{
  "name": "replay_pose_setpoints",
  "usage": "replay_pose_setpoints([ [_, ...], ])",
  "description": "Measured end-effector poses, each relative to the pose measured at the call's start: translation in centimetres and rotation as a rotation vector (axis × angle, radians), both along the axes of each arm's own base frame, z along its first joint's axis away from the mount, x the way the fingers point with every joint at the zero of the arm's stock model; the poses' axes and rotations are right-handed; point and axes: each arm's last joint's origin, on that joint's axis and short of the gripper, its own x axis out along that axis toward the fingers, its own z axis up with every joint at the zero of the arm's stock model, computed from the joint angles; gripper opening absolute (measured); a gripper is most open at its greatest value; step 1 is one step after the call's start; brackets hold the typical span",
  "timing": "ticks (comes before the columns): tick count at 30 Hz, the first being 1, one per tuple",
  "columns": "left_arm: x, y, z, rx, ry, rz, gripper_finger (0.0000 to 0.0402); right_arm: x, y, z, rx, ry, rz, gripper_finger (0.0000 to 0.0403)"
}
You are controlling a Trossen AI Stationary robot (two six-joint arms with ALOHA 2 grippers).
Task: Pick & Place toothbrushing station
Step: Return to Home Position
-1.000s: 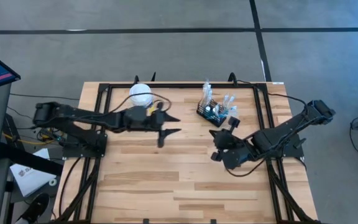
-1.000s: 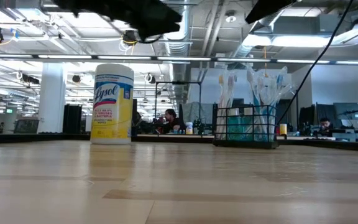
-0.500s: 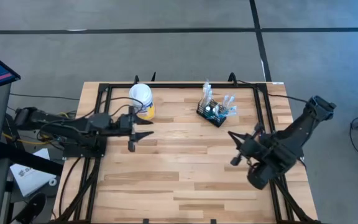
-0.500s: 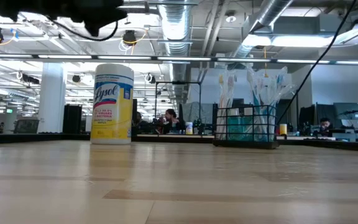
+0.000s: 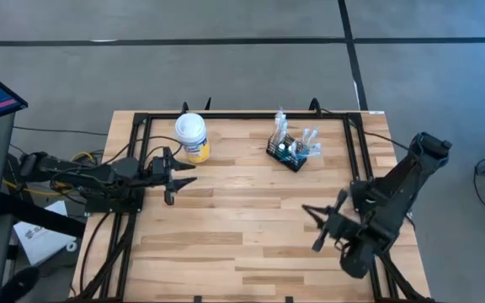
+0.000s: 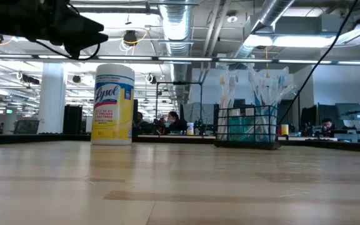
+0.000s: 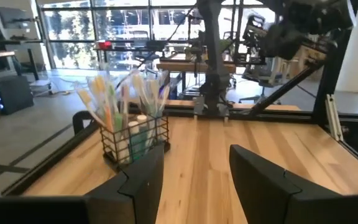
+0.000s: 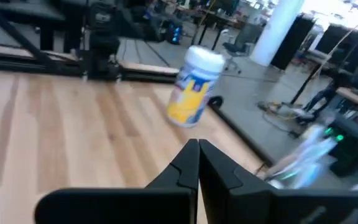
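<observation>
Black wire mesh marks the toothbrushing station (image 5: 291,153), which stands on the wooden table (image 5: 226,244) at about 1 o'clock from the table's middle, near the far edge. Toothbrushes (image 6: 264,84) stand upright in its compartments, their heads well above the rim (I cannot tell how many).

At about 11 o'clock stands a yellow canister (image 5: 191,135) with a white lid, well apart from the station.

The left gripper (image 5: 180,180) hovers at about 10 o'clock, just beside the canister on its near side, close to the table's left rail. Its 2 fingers (image 7: 138,186) stand apart with clear space between them, and nothing is held. Seen from its wrist, it looks across the boards towards the station (image 7: 132,137).

The right gripper (image 8: 198,152) hangs over the table at about 4 o'clock, well apart from the station and pointing towards the left side. Its 2 fingers are pressed together with nothing between them, and the canister (image 8: 194,87) shows beyond them.

From table height, the canister (image 6: 112,104) and the station (image 6: 247,127) both sit flat on the boards. A person (image 6: 170,119) sits far off in the room behind.
</observation>
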Motion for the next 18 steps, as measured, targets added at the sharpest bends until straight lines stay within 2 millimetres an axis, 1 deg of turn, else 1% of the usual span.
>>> replay_pose_setpoints([
  [2,-0.3,0.0,-0.4,-0.01,0.017,-0.013,0.0177,0.5,0.7,-1.4,0.005,0.027,0.025,0.0],
  [4,-0.6,0.0,-0.8,-0.013,0.045,-0.026,0.0177,1.1,1.3,-2.0,0.018,0.081,0.075,0.0],
  [7,-1.0,0.0,-1.3,-0.027,0.056,-0.034,0.0177,2.2,1.7,-1.3,0.028,0.083,0.152,0.0],
  [9,-1.3,-0.1,-1.4,-0.023,0.047,-0.063,0.0177,2.9,1.1,-1.2,0.008,0.128,0.269,0.0],
  [11,-1.6,-0.1,-1.5,-0.031,0.023,-0.092,0.0177,3.7,-0.3,-0.4,0.033,0.079,0.391,0.0],
  [13,-2.0,-0.1,-1.6,-0.031,0.017,-0.109,0.0177,3.6,-2.7,0.4,0.042,0.007,0.461,0.0],
  [16,-2.8,-0.1,-1.4,-0.033,-0.004,-0.109,0.0177,2.1,-6.6,-0.1,0.09,-0.054,0.389,0.0],
  [18,-3.5,0.0,-1.4,-0.052,-0.008,-0.112,0.0177,0.8,-8.5,-0.7,0.164,-0.119,0.345,0.0],
])
